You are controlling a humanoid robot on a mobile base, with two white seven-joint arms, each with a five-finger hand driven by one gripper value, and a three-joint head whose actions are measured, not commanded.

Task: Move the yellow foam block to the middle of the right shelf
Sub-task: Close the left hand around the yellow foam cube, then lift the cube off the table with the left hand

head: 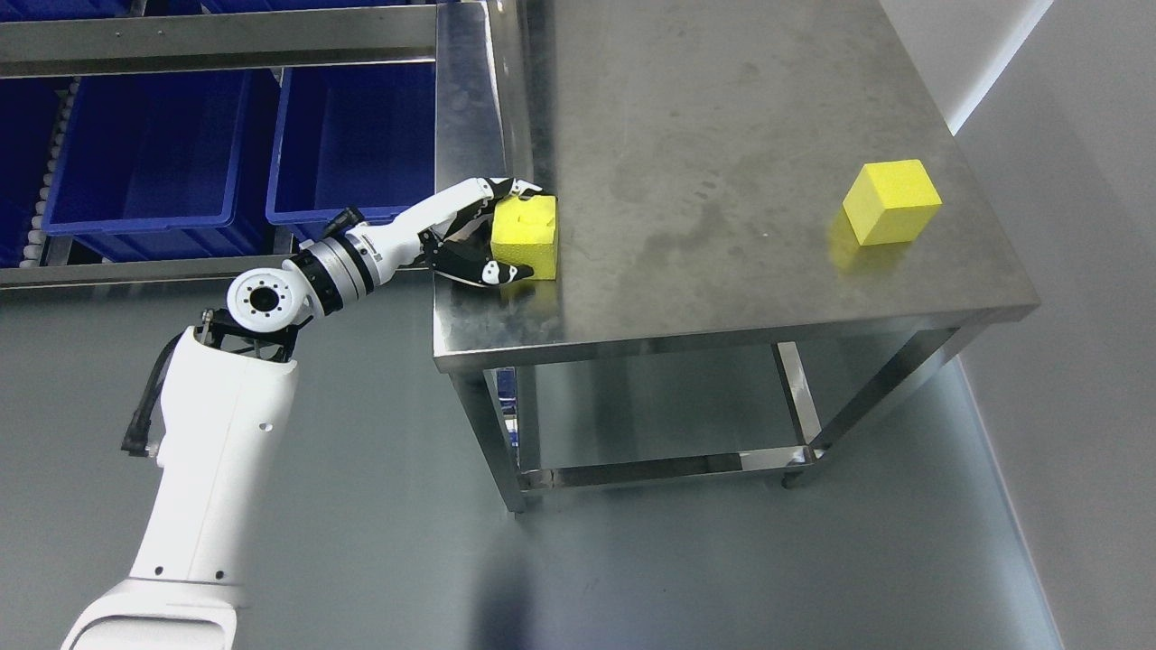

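Note:
A yellow foam block [528, 236] sits at the left edge of the steel table [722, 162]. My left hand [492, 230] reaches in from the lower left and is wrapped around it, fingers against its far side and thumb against its near side. A second yellow foam block [891, 201] stands alone near the table's right edge. The right arm does not show.
Blue plastic bins [144, 153] [361, 135] sit on a roller rack to the left of the table, under a steel rail [217, 41]. A grey wall [1075, 271] runs along the right. Grey floor lies below, with the table's legs and crossbar [659, 469] visible.

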